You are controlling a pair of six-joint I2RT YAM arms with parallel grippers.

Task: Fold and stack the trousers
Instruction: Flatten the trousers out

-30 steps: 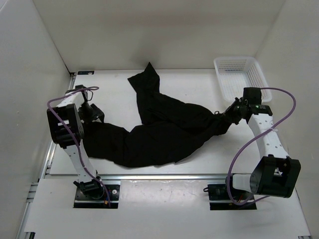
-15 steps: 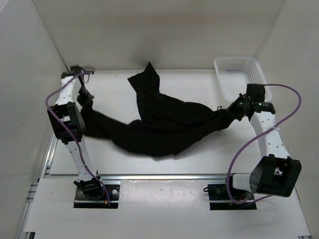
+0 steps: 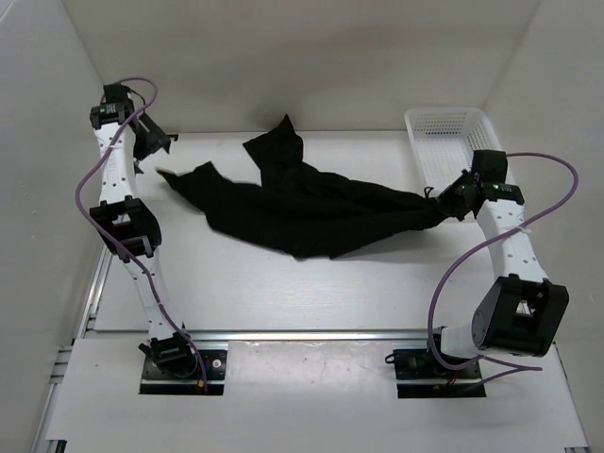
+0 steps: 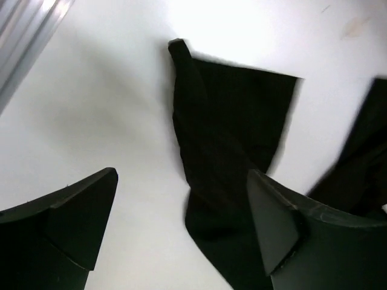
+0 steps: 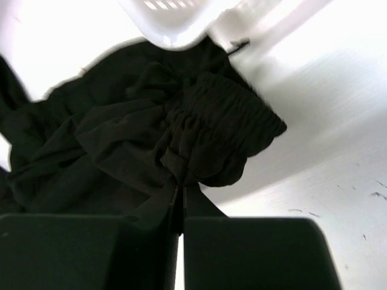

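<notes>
The black trousers [image 3: 302, 208] lie stretched across the table from a leg end at the left [image 3: 179, 179] to the gathered waistband at the right. A second leg points toward the back wall [image 3: 278, 142]. My right gripper [image 3: 442, 202] is shut on the waistband [image 5: 217, 121], its fingers pinching the bunched cloth [image 5: 181, 196]. My left gripper [image 3: 153, 146] hangs open above the back left corner. In the left wrist view the flat leg end [image 4: 230, 133] lies on the table below the open gripper [image 4: 181, 211], and nothing is between the fingers [image 4: 284, 223].
A white mesh basket [image 3: 449, 132] stands at the back right, just behind my right gripper, and its rim [image 5: 175, 24] shows in the right wrist view. White walls close in the table on three sides. A metal rail [image 4: 24, 42] runs along the left edge.
My left gripper shut on the trouser leg, carried it back and left, then let go and rose open. The trousers went from bowing toward the front to a straighter line. The right gripper pulled slightly back.
</notes>
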